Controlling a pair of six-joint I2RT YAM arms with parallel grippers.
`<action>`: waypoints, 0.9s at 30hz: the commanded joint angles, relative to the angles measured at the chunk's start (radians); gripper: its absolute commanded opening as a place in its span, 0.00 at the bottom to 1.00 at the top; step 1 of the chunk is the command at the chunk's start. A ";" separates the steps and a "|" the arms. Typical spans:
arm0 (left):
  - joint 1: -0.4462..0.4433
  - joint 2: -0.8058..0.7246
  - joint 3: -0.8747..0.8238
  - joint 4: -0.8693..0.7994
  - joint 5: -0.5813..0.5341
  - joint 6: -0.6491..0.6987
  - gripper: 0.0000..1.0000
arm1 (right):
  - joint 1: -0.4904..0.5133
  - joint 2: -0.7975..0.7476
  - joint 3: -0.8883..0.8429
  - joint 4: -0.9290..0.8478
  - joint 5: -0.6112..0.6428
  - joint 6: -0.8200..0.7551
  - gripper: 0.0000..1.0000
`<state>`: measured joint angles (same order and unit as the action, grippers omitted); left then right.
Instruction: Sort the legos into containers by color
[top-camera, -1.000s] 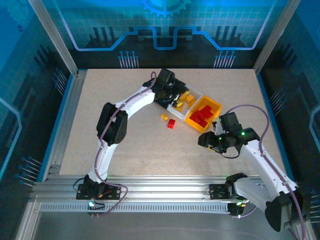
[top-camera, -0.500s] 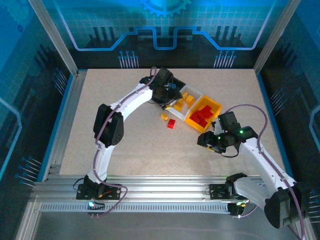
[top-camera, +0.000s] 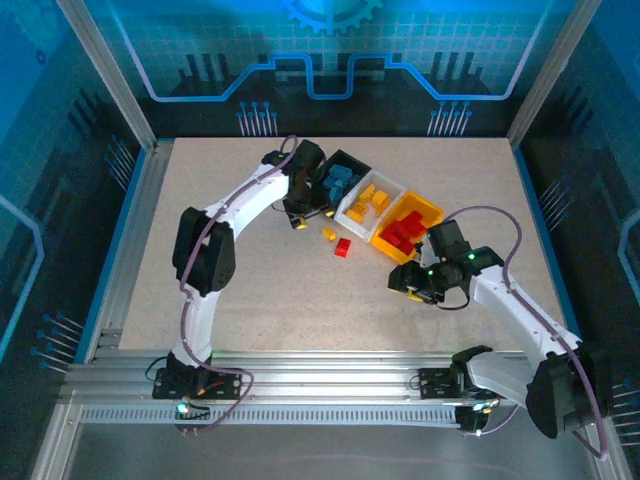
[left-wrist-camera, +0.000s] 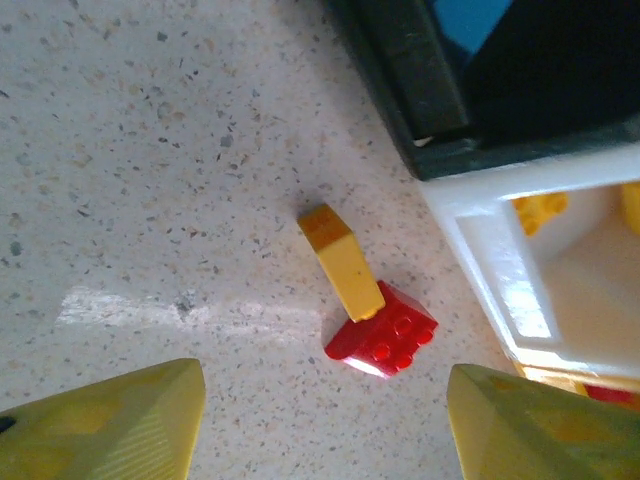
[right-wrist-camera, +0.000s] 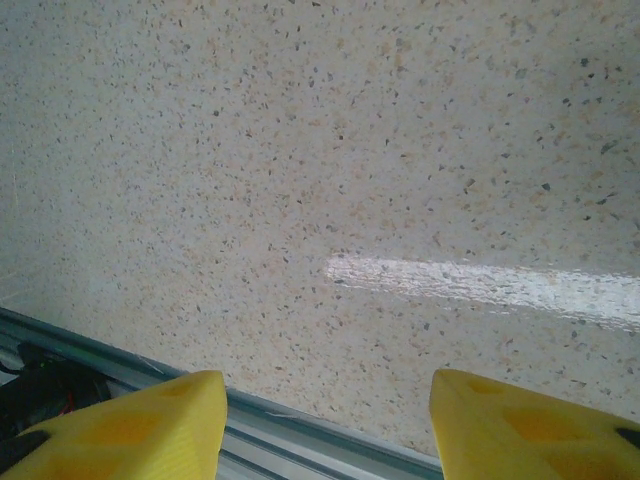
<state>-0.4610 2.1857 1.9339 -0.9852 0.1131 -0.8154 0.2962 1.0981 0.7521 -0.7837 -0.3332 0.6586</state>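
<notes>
The three bins are sitting in a slanted row toward the far edge of the counter, a little right of its middle. The black bin is holding blue bricks, the white bin is holding yellow bricks, and the yellow bin is holding red bricks. Two bricks are lying loose on the counter just on the near side of the row, close to the counter's middle. They are a loose yellow brick and a loose red brick, which look to be touching at one corner in the left wrist view. The left fingers are hanging just beside the black bin on its left, spread wide with nothing between them. The two loose bricks are lying ahead of their tips. The right fingers are hovering over bare counter on the near side of the yellow bin, between the middle and the right edge, well apart from the loose bricks. They too are standing apart and gripping nothing, and the metal rail at the counter's edge is showing beneath them.
</notes>
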 joint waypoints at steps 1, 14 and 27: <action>-0.004 0.067 0.063 -0.029 0.042 -0.093 0.64 | 0.014 -0.011 0.003 0.008 -0.008 0.001 0.58; -0.004 0.176 0.121 -0.008 0.074 -0.207 0.60 | 0.012 -0.050 -0.017 -0.028 0.019 -0.019 0.58; -0.003 0.204 0.081 -0.012 0.078 -0.173 0.51 | 0.011 -0.057 -0.024 -0.027 0.015 -0.011 0.59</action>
<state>-0.4618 2.3722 2.0243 -0.9825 0.1654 -0.9939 0.2962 1.0573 0.7364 -0.7952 -0.3214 0.6544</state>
